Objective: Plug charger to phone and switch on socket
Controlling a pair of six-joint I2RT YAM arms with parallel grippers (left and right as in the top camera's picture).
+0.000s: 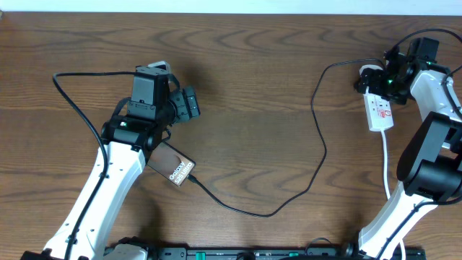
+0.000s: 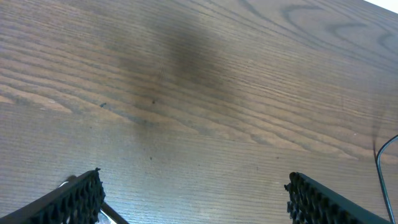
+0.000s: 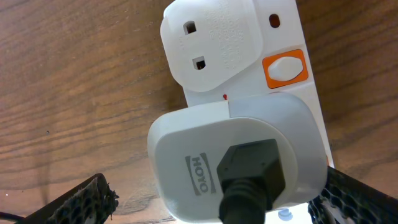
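The phone [image 1: 173, 166], a dark slab with white "Galaxy" lettering, lies under my left arm. The charger's black cable [image 1: 317, 137] runs from the phone's lower right end, loops over the table and reaches a white plug [image 3: 233, 158] seated in the socket [image 1: 380, 110]. My left gripper [image 1: 193, 103] hangs open over bare wood up and right of the phone, its fingers [image 2: 74, 200] wide apart. My right gripper [image 3: 214, 202] is open above the socket [image 3: 292, 37], one jaw on each side of the plug. An orange switch [image 3: 285, 68] sits just beyond the plug.
An empty white outlet [image 3: 211, 46] with two slots sits at the socket's far end. The socket's white cord [image 1: 387, 170] runs toward the front edge beside my right arm's base [image 1: 433, 162]. A stretch of black cable [image 2: 385, 168] crosses the right edge of the left wrist view.
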